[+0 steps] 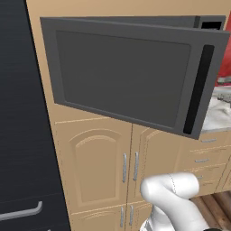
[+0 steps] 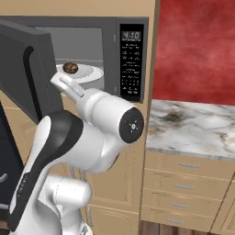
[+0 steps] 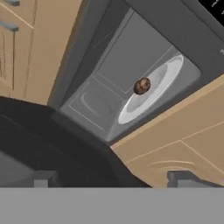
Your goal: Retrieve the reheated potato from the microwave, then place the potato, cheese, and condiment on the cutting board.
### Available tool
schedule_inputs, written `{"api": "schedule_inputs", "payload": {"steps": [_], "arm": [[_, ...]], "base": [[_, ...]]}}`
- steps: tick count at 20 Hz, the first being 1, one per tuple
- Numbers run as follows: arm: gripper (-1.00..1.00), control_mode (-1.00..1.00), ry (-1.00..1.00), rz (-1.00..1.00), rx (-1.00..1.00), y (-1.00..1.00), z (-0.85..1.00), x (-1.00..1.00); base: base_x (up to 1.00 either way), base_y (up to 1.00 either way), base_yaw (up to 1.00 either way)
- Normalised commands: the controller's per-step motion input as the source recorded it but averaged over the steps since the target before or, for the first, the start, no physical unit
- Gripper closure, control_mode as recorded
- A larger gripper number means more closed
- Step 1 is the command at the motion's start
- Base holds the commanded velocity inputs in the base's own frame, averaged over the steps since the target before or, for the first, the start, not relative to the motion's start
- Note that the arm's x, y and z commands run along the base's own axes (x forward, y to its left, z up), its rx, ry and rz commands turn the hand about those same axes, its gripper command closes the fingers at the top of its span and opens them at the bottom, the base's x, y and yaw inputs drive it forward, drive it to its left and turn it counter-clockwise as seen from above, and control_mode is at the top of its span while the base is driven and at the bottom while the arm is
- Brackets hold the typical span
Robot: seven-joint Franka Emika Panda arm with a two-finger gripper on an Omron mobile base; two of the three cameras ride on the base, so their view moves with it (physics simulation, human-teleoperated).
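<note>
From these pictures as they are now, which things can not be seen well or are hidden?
- Left base view: the open microwave door hides the cavity and the potato.
- Right base view: the arm covers the front of the white plate; the potato looks too small for detail.
- Hand view: the hand's grey body is cut off by the bottom edge.
- Panel buttons: too small to read.

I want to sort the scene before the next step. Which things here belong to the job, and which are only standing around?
For the job:
- potato, on the white plate
- microwave, door swung open
- hand, open, outside the microwave

Not part of it:
- marble counter
- wooden cabinets
- red wall
</note>
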Motion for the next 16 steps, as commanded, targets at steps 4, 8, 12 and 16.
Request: {"api": "schedule_inputs", "payload": {"steps": [4, 8, 12, 16], "arm": [[-1.00, -1.00, 0.08, 0.00, 0.35, 0.01, -0.14, 0.59], [-1.00, -1.00, 0.04, 0.11, 0.25, 0.17, -0.09, 0.36], [-1.00, -1.00, 0.03, 0.30, 0.15, 0.24, -0.01, 0.04], [-1.00, -1.00, 0.00, 0.35, 0.05, 0.26, 0.00, -0.18]], "base": [[0.00, 0.00, 0.00], [0.00, 0.00, 0.00], [0.00, 0.00, 0.00], [0.00, 0.00, 0.00]]}}
